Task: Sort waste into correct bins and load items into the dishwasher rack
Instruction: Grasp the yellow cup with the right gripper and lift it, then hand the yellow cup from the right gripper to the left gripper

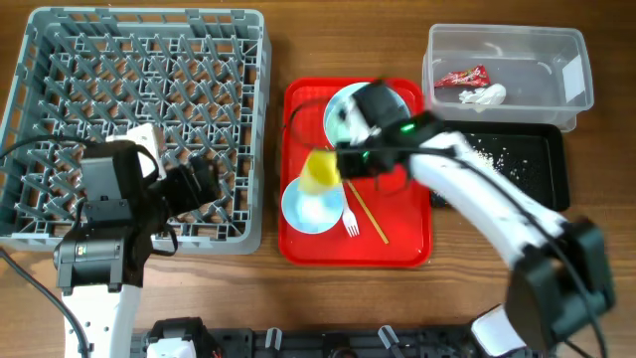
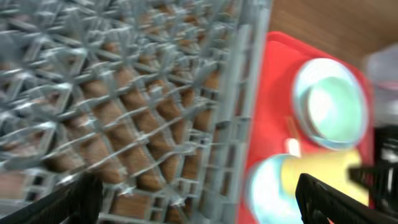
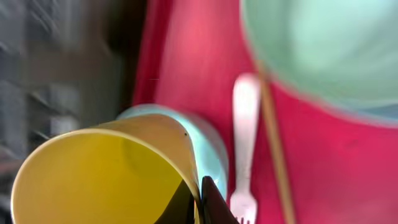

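**A:** What's on the left?

**B:** A grey dish rack (image 1: 60, 60) fills the left of the table (image 1: 447, 298). The left jaws hang over its near right part, spread wide with nothing between them.

**A:** And the middle?

**B:** A red tray (image 1: 298, 244) lies just right of the rack. A pale saucer (image 1: 313, 211) sits at its near left and a mint bowl (image 1: 341, 104) at its far end. A white fork (image 1: 351, 225) and thin chopsticks (image 1: 370, 216) lie just right of the saucer.

**A:** Where is the cup?

**B:** The yellow cup (image 1: 320, 171) is between the bowl and the saucer, over the saucer's far edge. The right jaws are clenched on its rim, with the cup's wall pinched between them. I cannot tell whether the cup touches the saucer.

**A:** And the right side?

**B:** A clear tub (image 1: 542, 45) at the far right holds a red wrapper (image 1: 462, 77) and a white tissue (image 1: 484, 95), touching each other. Just nearer is a black tray (image 1: 542, 169) with rice scraps (image 1: 492, 157) scattered on it. The right arm (image 1: 477, 194) reaches from the near right, across that tray's left end, to the cup.
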`<state>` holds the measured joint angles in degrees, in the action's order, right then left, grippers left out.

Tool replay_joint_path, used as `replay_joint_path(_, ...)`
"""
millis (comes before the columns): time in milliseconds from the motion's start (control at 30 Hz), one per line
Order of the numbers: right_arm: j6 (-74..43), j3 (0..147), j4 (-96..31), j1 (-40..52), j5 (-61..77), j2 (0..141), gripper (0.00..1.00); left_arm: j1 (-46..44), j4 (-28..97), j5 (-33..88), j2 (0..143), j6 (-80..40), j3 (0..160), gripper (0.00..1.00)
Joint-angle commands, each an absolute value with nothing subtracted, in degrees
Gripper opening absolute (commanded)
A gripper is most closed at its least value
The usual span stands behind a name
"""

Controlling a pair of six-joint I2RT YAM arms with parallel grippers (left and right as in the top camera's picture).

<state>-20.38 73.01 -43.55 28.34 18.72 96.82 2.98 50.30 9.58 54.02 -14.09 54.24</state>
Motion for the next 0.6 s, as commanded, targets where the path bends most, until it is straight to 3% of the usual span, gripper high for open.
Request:
replay_joint_path(0,-22.33,77.38,-41.3,22.68,20.58,89.45,0.04,2.61,46.83,24.99,55.42,-14.2,55.31,1.0)
replay_joint_path(167,-22.7,77.36,-36.27,16.95,40.05,89.21,0.05,2.61,41.12,40.82,60.99,-14.17,55.31,1.0)
replay_joint_path(367,-30.63,77.34,-28.86,16.58,57.69,89.69,0.04,2.61,21.06,73.65,69.82,-14.22,55.31,0.98)
replay_joint_path(567,-37.74,77.34,-24.56,16.64,64.66,89.69,0.04,2.59,10.11,79.85,72.12,-19.05,55.31,0.97)
